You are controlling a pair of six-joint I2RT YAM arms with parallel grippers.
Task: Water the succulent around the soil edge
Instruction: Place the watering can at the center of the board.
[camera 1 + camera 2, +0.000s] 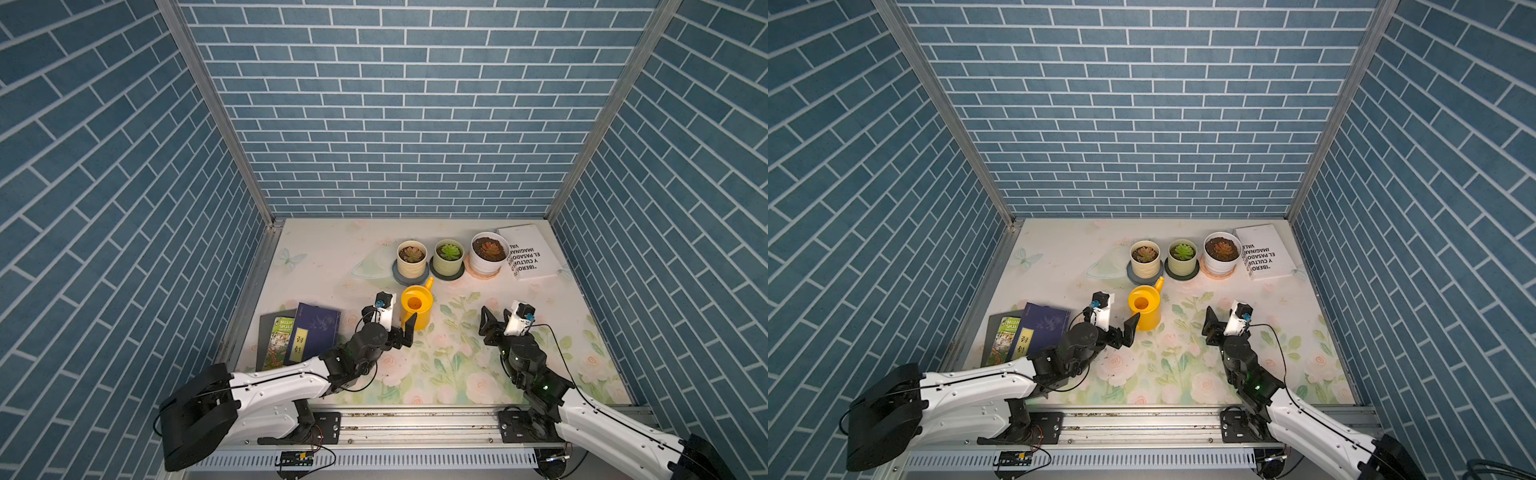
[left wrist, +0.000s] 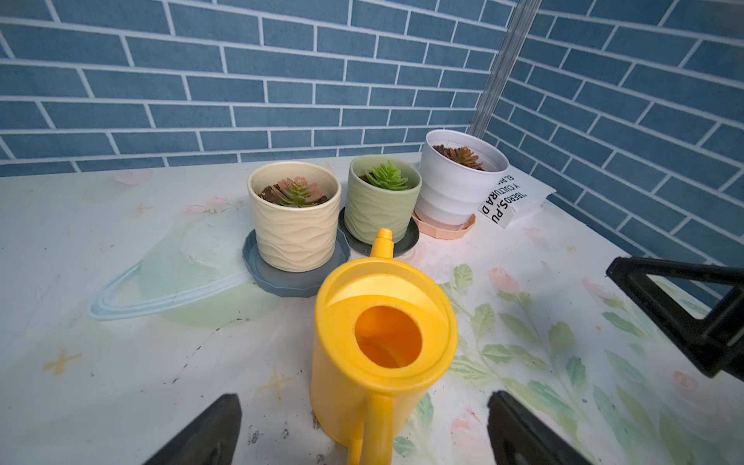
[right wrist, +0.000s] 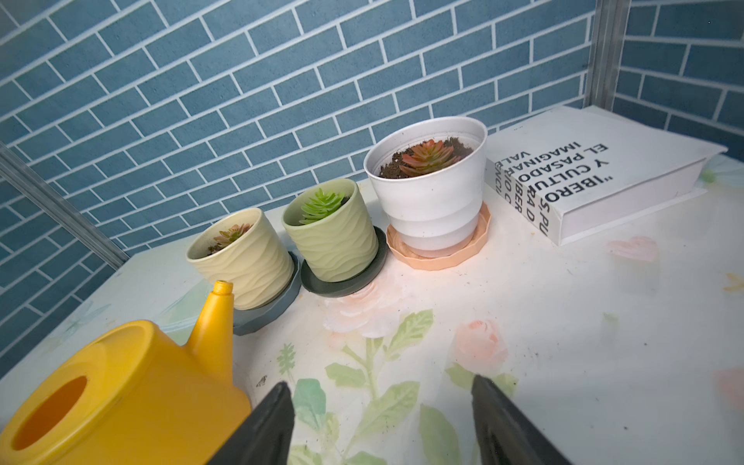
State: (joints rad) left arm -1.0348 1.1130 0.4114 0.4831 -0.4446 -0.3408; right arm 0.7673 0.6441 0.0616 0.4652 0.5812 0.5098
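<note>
Currently the left gripper stands wide, jaws flanking the handle of the yellow watering can without gripping it; the right gripper is spread apart and empty. The succulent with its soil edge sits far back right, just beside a white book

left gripper pointing forward, jaws spread wide, clamping nothing. right gripper pointing forward, jaws apart too, empty.

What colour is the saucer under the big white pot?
Peach pink; the saucer shows best in the right wrist view.
</note>
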